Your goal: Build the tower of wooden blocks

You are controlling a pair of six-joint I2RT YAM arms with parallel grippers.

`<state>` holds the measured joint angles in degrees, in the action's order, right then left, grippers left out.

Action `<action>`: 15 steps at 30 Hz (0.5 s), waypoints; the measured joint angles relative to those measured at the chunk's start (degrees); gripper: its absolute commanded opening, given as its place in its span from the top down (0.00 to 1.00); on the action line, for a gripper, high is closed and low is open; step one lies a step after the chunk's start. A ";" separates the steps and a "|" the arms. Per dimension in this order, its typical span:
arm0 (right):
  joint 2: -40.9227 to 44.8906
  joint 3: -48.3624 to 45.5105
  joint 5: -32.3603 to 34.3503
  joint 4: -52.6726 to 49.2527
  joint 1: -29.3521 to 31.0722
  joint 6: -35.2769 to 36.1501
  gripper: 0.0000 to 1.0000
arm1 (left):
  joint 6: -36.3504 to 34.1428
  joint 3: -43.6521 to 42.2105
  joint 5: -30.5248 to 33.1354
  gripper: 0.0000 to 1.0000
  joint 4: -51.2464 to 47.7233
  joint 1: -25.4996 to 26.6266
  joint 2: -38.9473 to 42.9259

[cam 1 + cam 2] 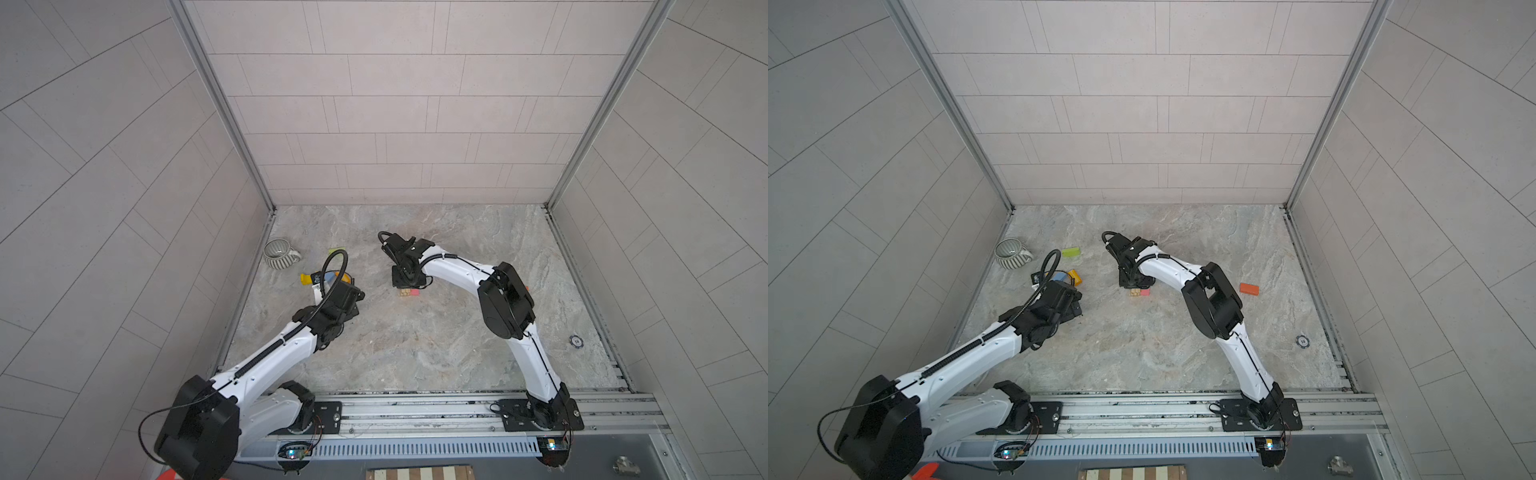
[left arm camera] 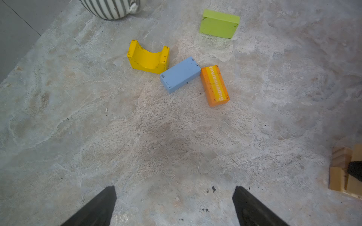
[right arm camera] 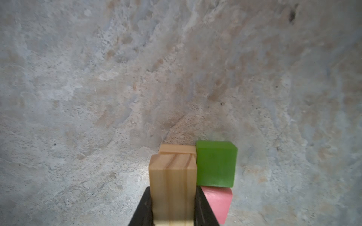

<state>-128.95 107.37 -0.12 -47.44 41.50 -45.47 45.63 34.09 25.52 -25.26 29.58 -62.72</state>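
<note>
My right gripper (image 3: 173, 188) is shut on a plain tan block (image 3: 172, 176). It holds the block low over the table, within a small cluster. A green cube (image 3: 215, 164) sits against the tan block, a pink-red piece (image 3: 218, 203) lies beside one finger, and a second tan block (image 3: 176, 149) shows behind. In a top view the cluster (image 1: 1139, 292) lies just in front of that gripper. My left gripper (image 2: 175, 187) is open and empty above bare table. Ahead of it lie a yellow arch (image 2: 147, 58), a blue block (image 2: 180, 74), an orange block (image 2: 214, 85) and a light green block (image 2: 219, 24).
A grey striped mug (image 1: 279, 254) stands at the back left near the wall. An orange-red block (image 1: 1249, 289) lies to the right, behind the right arm. A small round disc (image 1: 1303, 341) rests near the right wall. Tiled walls close in three sides.
</note>
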 measured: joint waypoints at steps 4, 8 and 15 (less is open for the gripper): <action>0.00 0.00 -0.07 0.00 0.13 0.02 0.74 | 0.00 -0.02 -0.07 0.00 0.07 0.00 0.00; 0.00 0.00 -0.22 -0.02 0.15 0.26 0.68 | 0.00 -0.04 -0.22 0.00 0.09 0.00 -0.02; 0.00 0.00 -0.26 -0.44 0.20 0.46 0.58 | -0.13 -0.04 -0.70 0.00 0.09 0.00 -0.07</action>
<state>-128.95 107.37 -0.38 -47.88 41.69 -45.01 45.50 34.04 24.82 -25.17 29.58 -62.78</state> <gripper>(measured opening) 0.398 0.992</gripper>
